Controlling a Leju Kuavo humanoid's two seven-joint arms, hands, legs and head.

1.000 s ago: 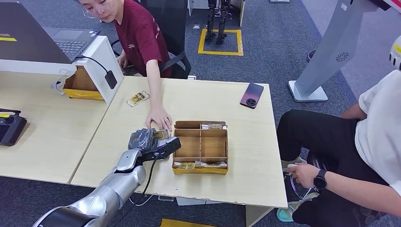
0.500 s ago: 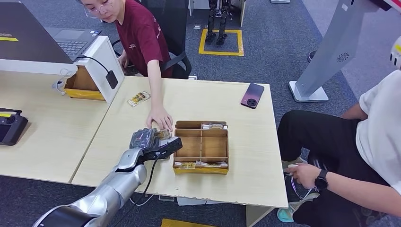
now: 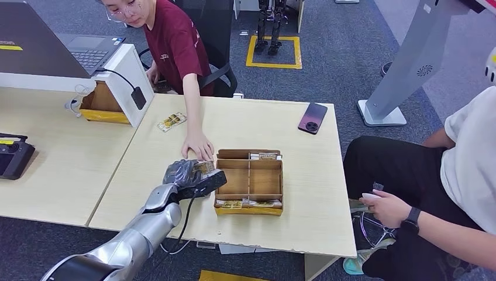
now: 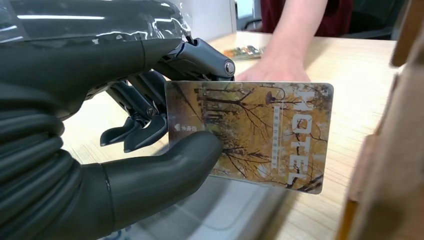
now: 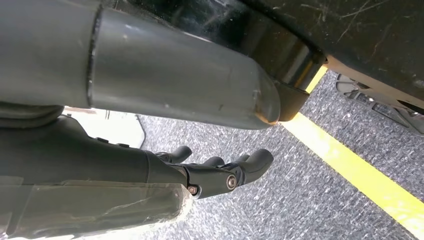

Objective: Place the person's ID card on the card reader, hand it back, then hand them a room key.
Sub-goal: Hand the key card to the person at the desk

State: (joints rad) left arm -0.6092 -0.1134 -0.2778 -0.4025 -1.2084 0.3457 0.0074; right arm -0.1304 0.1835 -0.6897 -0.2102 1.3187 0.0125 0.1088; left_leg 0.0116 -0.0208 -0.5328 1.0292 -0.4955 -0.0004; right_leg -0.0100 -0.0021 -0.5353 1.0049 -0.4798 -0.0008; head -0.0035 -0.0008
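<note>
My left hand (image 3: 181, 174) hovers over the light wooden table (image 3: 292, 146), just left of a divided box. In the left wrist view the left hand (image 4: 125, 150) pinches a room key card (image 4: 255, 132) between thumb and finger; it has an autumn tree picture and the word HOTEL. The card (image 3: 203, 167) points toward the hand (image 3: 197, 146) of a person in a dark red shirt, which rests on the table a short way beyond it. A black block with a cable is part of my hand. My right hand (image 5: 220, 172) hangs above the floor, fingers extended, holding nothing.
The wooden divided box (image 3: 248, 182) holds cards in its front and back slots. Another card (image 3: 171, 121) lies at the table's far left and a dark phone (image 3: 312, 117) at the far right. A second person sits on the right (image 3: 462, 175).
My left hand with the card has edged slightly toward the box and the person's hand. The seated person on the right has shifted a hand.
</note>
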